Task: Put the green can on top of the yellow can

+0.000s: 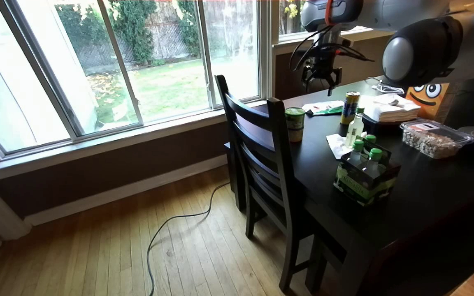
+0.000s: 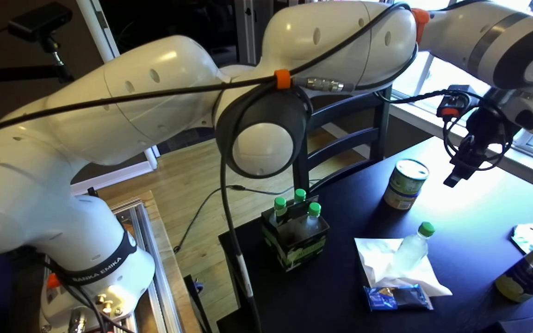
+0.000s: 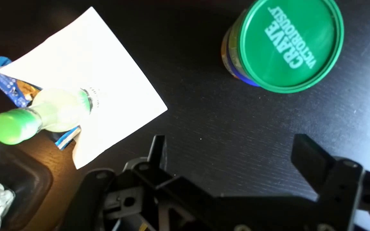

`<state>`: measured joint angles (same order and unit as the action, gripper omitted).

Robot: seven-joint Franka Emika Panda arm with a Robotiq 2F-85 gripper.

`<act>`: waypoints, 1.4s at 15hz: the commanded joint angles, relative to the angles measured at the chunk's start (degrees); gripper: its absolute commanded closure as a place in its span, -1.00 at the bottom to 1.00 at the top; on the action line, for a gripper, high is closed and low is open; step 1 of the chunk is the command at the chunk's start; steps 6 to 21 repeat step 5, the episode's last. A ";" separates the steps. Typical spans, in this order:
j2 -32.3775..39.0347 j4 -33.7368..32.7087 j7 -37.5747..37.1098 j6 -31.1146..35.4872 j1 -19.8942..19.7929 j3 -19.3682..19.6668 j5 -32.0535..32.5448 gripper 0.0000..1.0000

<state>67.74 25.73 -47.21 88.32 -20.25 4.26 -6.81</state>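
A can with a green lid and green label point(image 1: 295, 114) stands upright on a tan-yellow can point(image 1: 295, 135), near the table's window-side edge. In an exterior view the green can point(image 2: 410, 175) and the lower can point(image 2: 399, 199) form one stack. In the wrist view the green lid point(image 3: 291, 45) fills the upper right; the lower can's blue band and orange side show partly beneath. My gripper point(image 3: 231, 150) is open and empty, over bare table. It hangs above and apart from the stack in both exterior views point(image 1: 319, 86) point(image 2: 470, 164).
A taller yellow-and-blue can point(image 1: 349, 107) stands farther along the table. A clear bottle with green cap point(image 2: 410, 249) stands on white paper point(image 2: 375, 259) beside a blue wrapper point(image 2: 398, 297). A bottle carrier point(image 1: 364, 181), a plastic tub point(image 1: 434, 139) and a chair point(image 1: 257, 152) are around.
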 commanded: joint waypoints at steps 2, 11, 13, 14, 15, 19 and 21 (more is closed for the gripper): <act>-2.91 1.91 13.52 -6.24 0.05 1.40 3.30 -1.00; -1.98 1.30 11.41 -4.42 -0.08 1.30 1.83 -1.00; -1.98 1.30 11.41 -4.42 -0.08 1.30 1.83 -1.00; -1.98 1.30 11.41 -4.42 -0.08 1.30 1.83 -1.00; -1.98 1.30 11.41 -4.42 -0.08 1.30 1.83 -1.00; -1.98 1.30 11.41 -4.42 -0.08 1.30 1.83 -1.00; -1.98 1.30 11.41 -4.42 -0.08 1.30 1.83 -1.00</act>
